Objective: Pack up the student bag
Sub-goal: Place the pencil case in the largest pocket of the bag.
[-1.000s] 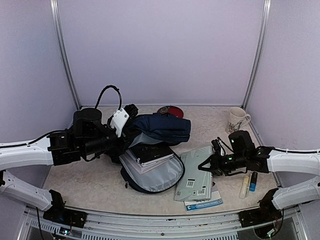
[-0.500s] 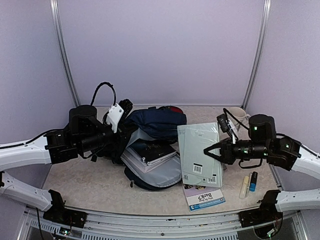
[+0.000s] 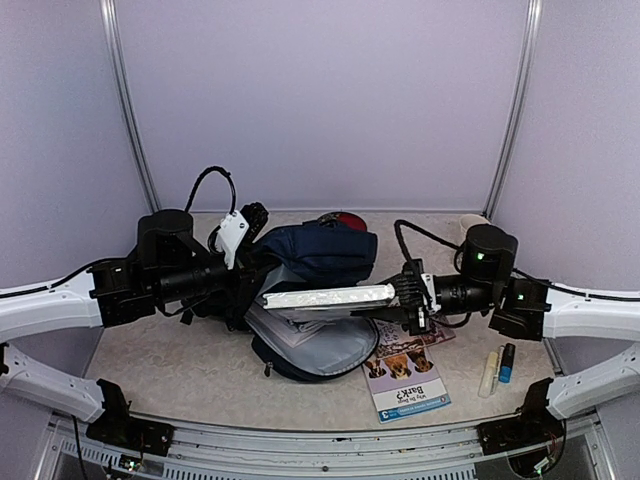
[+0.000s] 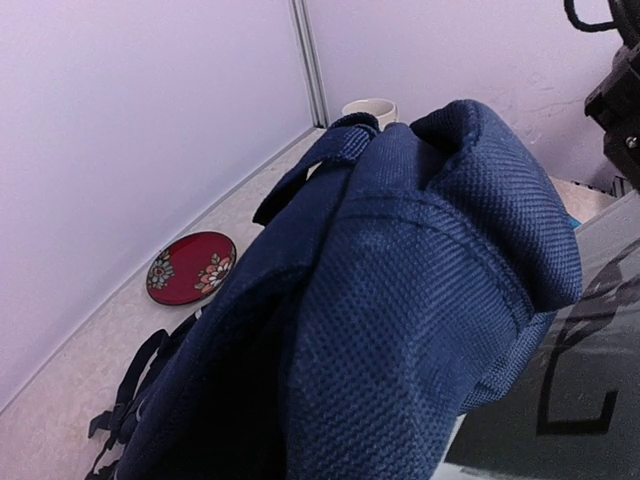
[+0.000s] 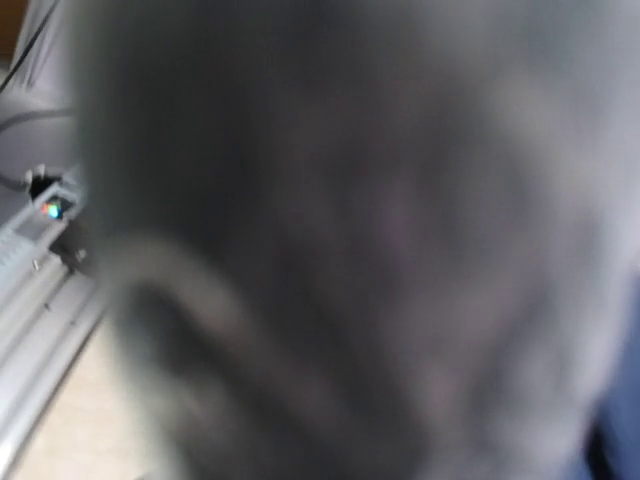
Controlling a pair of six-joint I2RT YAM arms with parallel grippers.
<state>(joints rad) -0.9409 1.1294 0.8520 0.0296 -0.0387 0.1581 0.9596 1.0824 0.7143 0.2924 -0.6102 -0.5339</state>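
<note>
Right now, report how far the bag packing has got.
Done: the navy blue fabric backpack lies open, papers apparently inside. In hand: the left gripper holds its flap up; the right gripper holds a pale grey flat book over the opening. Left: the dog-picture booklet and a blue pen on the table.

The right claw [image 3: 402, 294] lifted the grey-green packet [image 3: 325, 297], possibly a thin book, off the desk [image 3: 180, 370], stood it upright, then swung it left, edge-on over the open student bag [image 3: 320, 252]. The dog booklet [image 3: 405, 385] beneath was uncovered.
</note>
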